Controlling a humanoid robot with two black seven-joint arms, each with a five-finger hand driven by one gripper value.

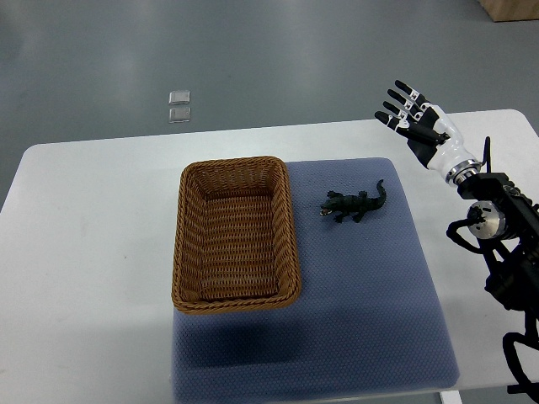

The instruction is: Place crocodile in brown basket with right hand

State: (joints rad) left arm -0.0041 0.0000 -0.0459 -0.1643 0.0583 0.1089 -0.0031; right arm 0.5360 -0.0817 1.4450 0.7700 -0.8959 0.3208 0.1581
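Rectangular brown woven wicker basket [187, 244] sits on the white tabletop [84, 252], overlapping a blue textured mat [362, 295]. A small dark crocodile [354, 204] lies on the mat, just right of the basket. The right hand [421, 124] has its fingers [402, 97] spread, holding nothing.

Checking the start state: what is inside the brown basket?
The basket shows only its bare woven floor; nothing inside. The crocodile lies outside on the mat. The basket stands on the white tabletop, partly over the mat.
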